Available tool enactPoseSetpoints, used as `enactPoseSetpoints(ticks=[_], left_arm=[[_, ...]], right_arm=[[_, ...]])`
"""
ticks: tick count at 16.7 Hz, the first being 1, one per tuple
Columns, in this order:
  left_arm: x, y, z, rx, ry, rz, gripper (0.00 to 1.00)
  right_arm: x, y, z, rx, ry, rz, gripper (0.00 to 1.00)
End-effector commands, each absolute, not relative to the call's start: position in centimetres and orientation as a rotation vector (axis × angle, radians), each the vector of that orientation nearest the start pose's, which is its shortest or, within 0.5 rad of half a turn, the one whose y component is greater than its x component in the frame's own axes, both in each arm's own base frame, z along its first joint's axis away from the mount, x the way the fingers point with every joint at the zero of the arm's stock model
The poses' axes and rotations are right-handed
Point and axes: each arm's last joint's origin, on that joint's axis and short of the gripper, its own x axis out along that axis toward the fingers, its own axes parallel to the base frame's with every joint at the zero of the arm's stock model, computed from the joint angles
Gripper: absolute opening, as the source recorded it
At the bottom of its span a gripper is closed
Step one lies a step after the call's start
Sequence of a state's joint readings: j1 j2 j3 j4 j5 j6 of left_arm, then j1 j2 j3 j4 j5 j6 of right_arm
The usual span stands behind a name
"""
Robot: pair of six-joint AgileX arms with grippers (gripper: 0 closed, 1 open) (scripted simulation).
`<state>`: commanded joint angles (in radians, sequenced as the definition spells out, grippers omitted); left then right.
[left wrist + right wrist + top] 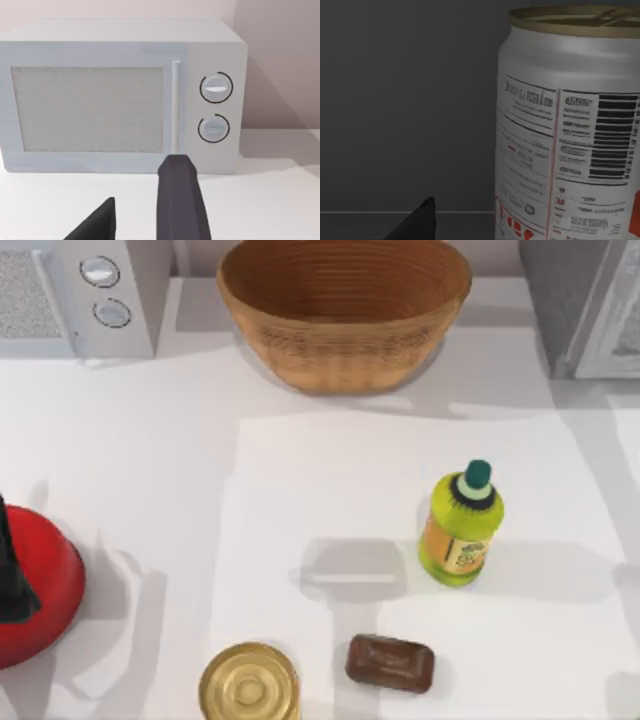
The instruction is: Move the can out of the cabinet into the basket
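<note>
The can stands upright inside the grey cabinet, close before the right tool; whether that tool grips it I cannot tell. The basket sits at the bench's back. The left tool, apparently released, faces the microwave.

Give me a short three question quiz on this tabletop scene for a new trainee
1. True or false: the can lies in the basket.
2. Which stands right of the brown bar in the top view? A gold tin, B green bottle, C red bowl.
3. Fill in: the left gripper faces the white appliance with two round ____.

Key: 1 false, it stands against dark grey walls close to the right wrist camera; 2 B, green bottle; 3 knobs.
</note>
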<state>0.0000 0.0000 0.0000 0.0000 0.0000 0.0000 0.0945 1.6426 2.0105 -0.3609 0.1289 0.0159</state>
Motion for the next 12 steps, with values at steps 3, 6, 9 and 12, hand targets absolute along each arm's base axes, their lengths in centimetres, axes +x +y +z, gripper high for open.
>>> enactPoseSetpoints(ticks=[3, 6, 9, 12], left_arm=[[10.6, -0.1, 16.0, 0.000, 0.000, 0.000, 1.00], [10.6, -0.1, 16.0, 0.000, 0.000, 0.000, 1.00], [10.6, -0.1, 16.0, 0.000, 0.000, 0.000, 1.00], [10.6, -0.1, 16.0, 0.000, 0.000, 0.000, 1.00]], right_arm=[[37.0, 3.6, 51.0, 0.001, -0.010, -0.017, 1.00], [38.9, 3.5, 50.8, 0.001, -0.009, -0.017, 1.00], [39.6, 3.4, 50.8, 0.001, -0.009, -0.017, 1.00], [39.6, 3.4, 50.8, 0.001, -0.009, -0.017, 1.00]])
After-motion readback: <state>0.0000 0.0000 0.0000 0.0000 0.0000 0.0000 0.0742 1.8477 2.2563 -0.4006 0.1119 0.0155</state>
